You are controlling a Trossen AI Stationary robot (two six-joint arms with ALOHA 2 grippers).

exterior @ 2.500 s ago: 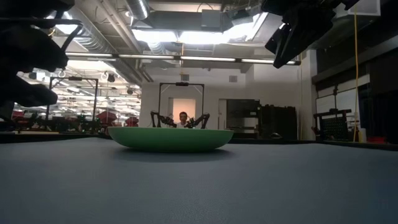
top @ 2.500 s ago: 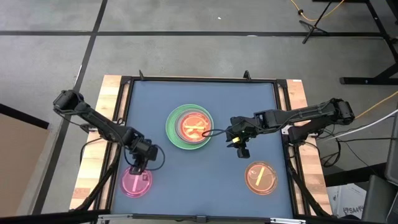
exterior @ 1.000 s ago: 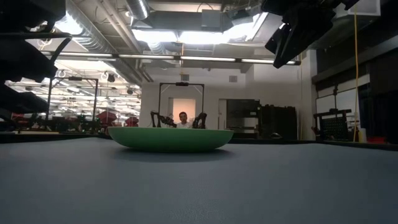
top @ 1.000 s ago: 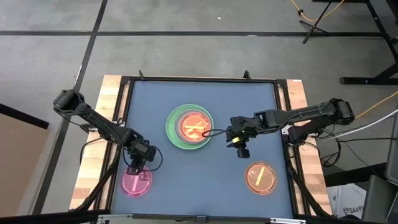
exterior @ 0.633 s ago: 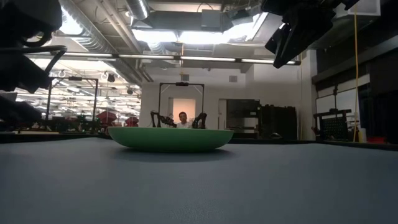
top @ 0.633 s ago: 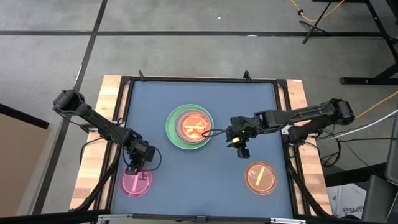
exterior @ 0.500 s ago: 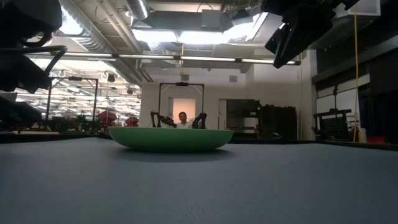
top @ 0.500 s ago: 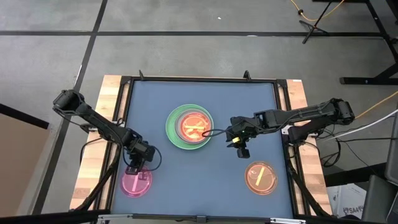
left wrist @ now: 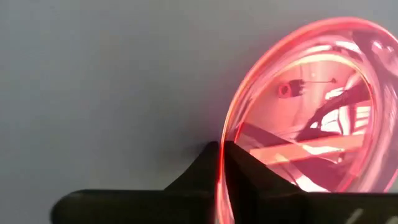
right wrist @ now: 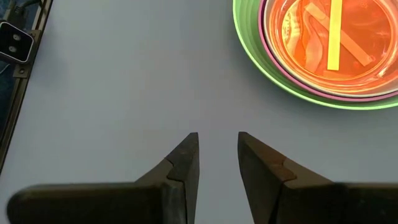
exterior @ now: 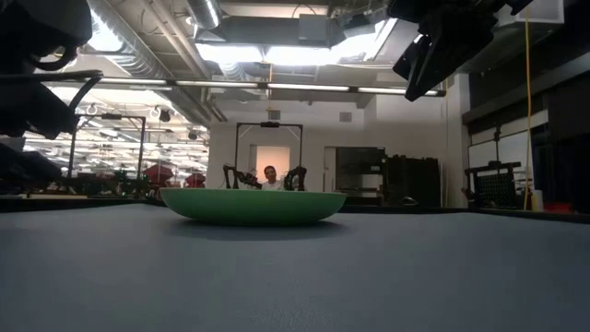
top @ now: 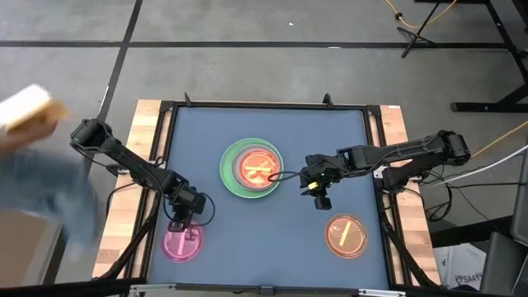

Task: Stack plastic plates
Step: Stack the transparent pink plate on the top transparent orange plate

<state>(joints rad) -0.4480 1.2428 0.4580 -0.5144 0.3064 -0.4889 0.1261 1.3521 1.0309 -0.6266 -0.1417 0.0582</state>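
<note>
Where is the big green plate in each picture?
High view: the big green plate sits mid-table, with smaller plates stacked inside it.
Low view: it is the wide green bowl shape in the middle of the table.
Left wrist view: not in it; only a pink plate shows.
Right wrist view: its green rim curves in one corner, ahead of the right gripper.
Shared landmark: the blue-grey table.

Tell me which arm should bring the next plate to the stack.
Left. The left gripper is shut on the pink plate rim; the right gripper hangs open beside the green plate stack.
</note>
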